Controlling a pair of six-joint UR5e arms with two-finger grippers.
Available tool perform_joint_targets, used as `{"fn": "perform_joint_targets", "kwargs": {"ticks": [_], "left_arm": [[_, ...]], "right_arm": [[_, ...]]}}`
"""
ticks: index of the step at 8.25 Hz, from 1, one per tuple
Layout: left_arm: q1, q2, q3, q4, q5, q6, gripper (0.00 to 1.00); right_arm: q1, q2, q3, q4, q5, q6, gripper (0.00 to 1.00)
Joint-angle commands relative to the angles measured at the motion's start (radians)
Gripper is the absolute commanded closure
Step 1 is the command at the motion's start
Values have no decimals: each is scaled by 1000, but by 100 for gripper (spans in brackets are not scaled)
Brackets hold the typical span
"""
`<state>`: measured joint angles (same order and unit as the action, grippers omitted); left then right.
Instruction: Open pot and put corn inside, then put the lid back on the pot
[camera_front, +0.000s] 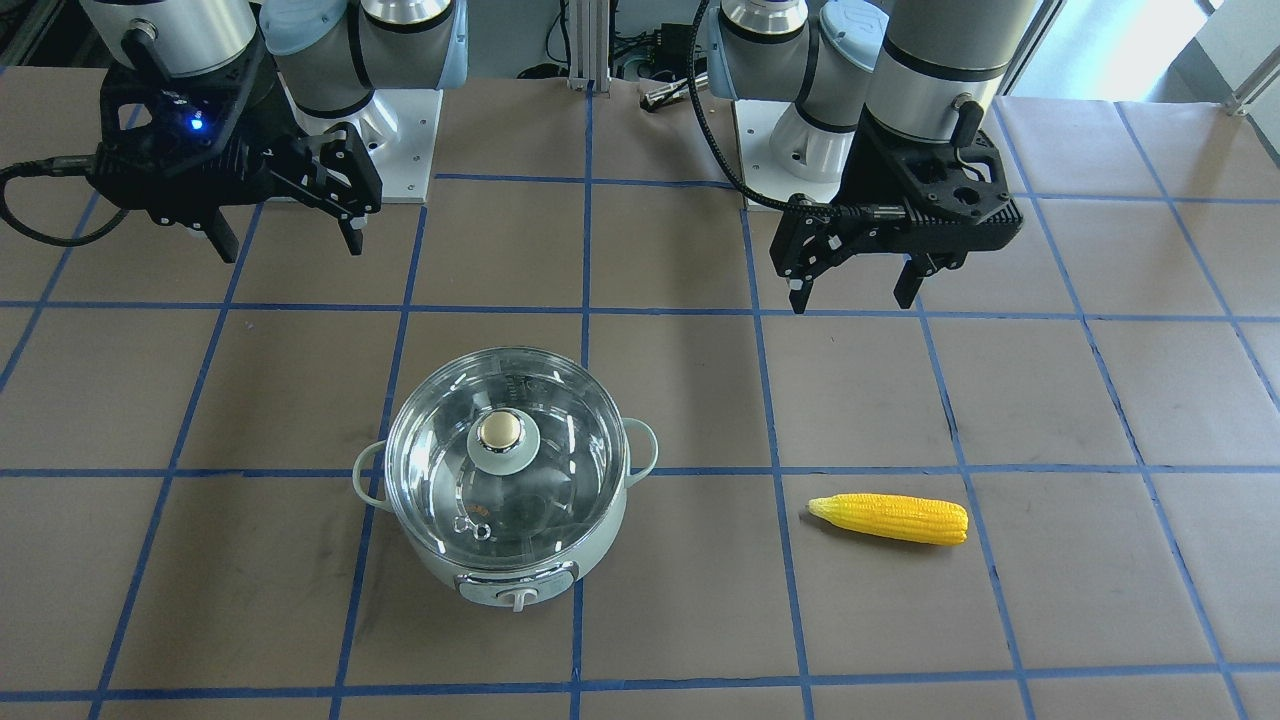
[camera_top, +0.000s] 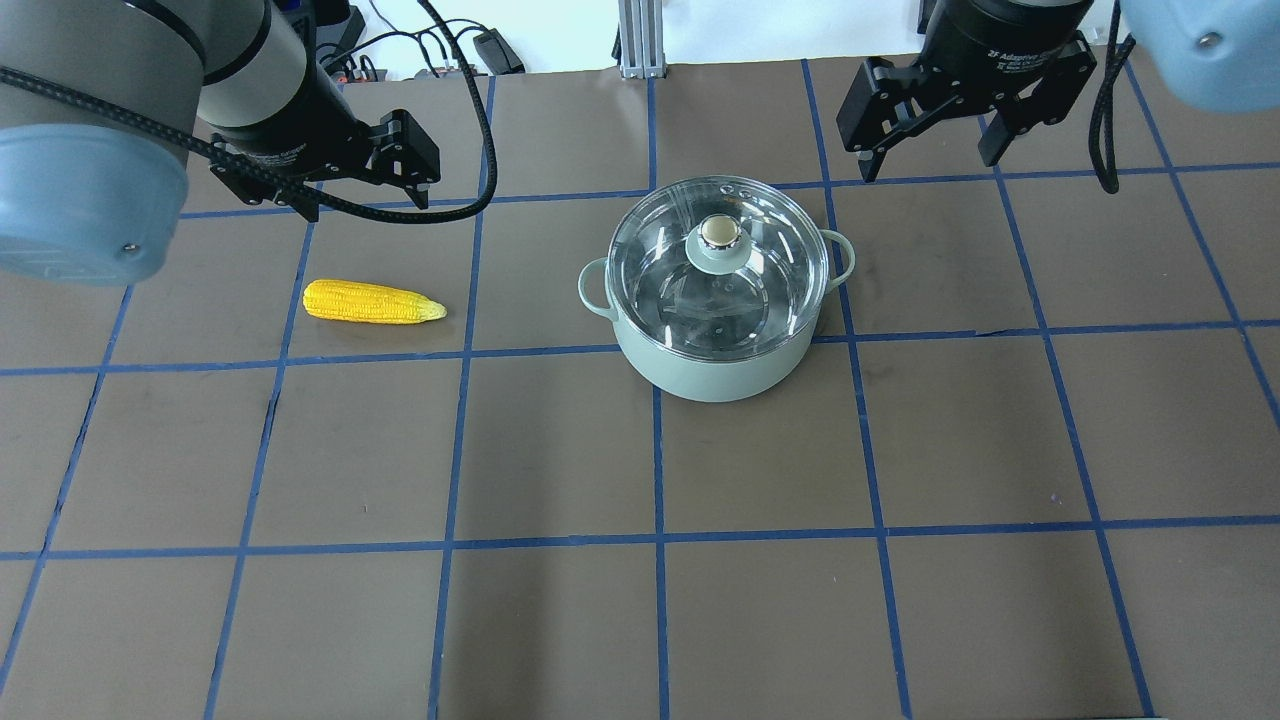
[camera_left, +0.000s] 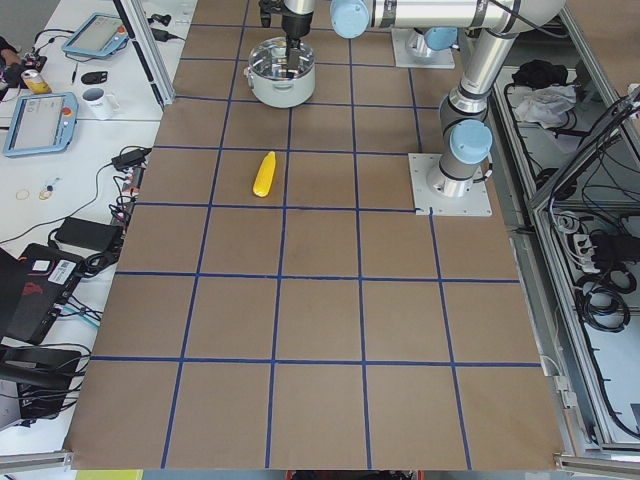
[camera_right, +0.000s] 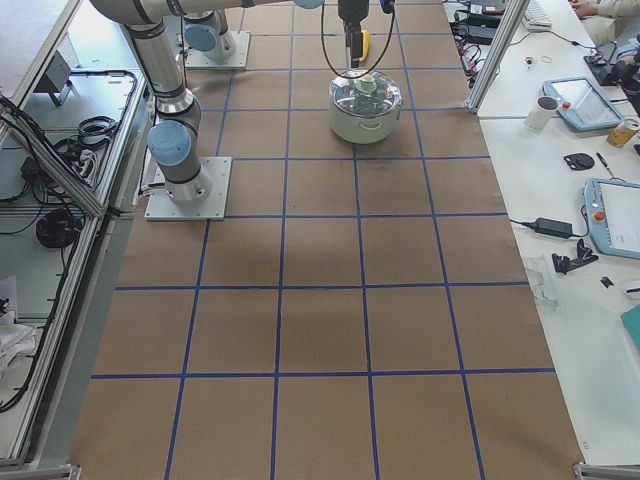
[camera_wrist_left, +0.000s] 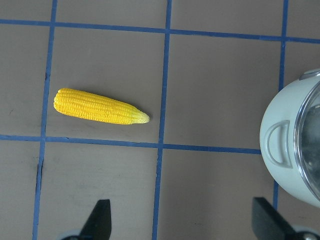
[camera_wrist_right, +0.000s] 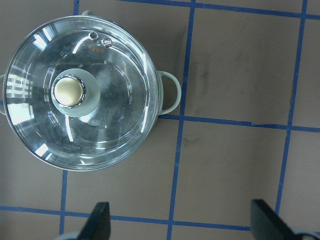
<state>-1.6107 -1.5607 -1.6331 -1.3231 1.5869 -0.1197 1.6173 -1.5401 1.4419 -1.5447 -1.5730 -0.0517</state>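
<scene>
The pot (camera_front: 505, 565) stands on the table with the glass lid (camera_front: 560, 470) shut on it, its gold knob (camera_front: 500, 430) at the centre. It also shows in the overhead view (camera_top: 710, 375), lid (camera_top: 760, 290) in place. The corn (camera_front: 890, 518) lies flat on the table, apart from the pot; in the overhead view it (camera_top: 372, 302) lies left of the pot. My left gripper (camera_top: 365, 200) is open and empty, above and behind the corn (camera_wrist_left: 97, 106). My right gripper (camera_top: 928, 160) is open and empty, behind and to the right of the pot; its wrist view shows the lid (camera_wrist_right: 115, 100).
Blue tape lines (camera_top: 655, 440) grid the brown table. The arm bases (camera_front: 400, 150) stand at the robot's edge. Side benches hold tablets and a mug (camera_left: 98, 98), and another mug (camera_right: 545, 110).
</scene>
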Motion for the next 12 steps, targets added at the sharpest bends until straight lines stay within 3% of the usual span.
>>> {"fn": "perform_joint_targets", "kwargs": {"ticks": [1,4,6,8,10,12], "left_arm": [[0,5,-1,-1,1,0,0],[17,-7,7,19,-8,-21,0],[108,-31,4,51,1,-255,0],[237,-123,10,56,-11,-441,0],[271,-188,1,58,-45,-626,0],[271,-247,-1,102,-91,-773,0]], "right_arm": [[-1,0,0,-2,2,1,0],[4,12,-3,-59,8,7,0],[15,116,-56,-101,56,114,3],[47,214,-61,-211,99,191,4],[155,320,-63,-328,103,381,3],[165,356,-54,-327,97,478,1]]}}
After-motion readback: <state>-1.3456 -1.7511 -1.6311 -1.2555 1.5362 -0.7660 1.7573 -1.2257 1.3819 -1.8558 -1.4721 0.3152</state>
